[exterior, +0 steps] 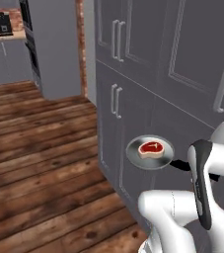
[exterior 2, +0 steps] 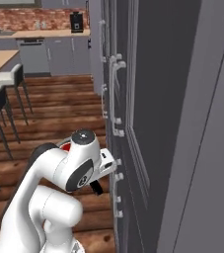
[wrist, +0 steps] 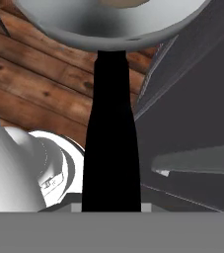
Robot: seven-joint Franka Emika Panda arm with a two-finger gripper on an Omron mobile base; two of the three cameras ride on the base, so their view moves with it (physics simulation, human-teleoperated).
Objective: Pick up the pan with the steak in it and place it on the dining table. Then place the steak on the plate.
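Pan [exterior: 150, 152] carried in mid-air beside grey cabinet doors [exterior: 133, 74], steak [exterior: 151, 148] inside; fingers clamped on black handle [wrist: 111, 143] (tips unseen). Risk: tilting spills steak; swinging clips cabinets.

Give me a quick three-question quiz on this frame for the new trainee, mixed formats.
1. True or false: the steak lies inside the pan.
2. Multiple choice: the pan is
A) resting on the wood floor
B) held in the air in front of the grey cabinets
C) set on a tan table top
3. Fill in: in the hand view, the long black part running up from the bottom to the pan's rim is the pan's ______.

Key: 1 true. 2 B. 3 handle; the fingertips themselves are hidden behind it, so the grip is inferred from the pan being carried in the air.
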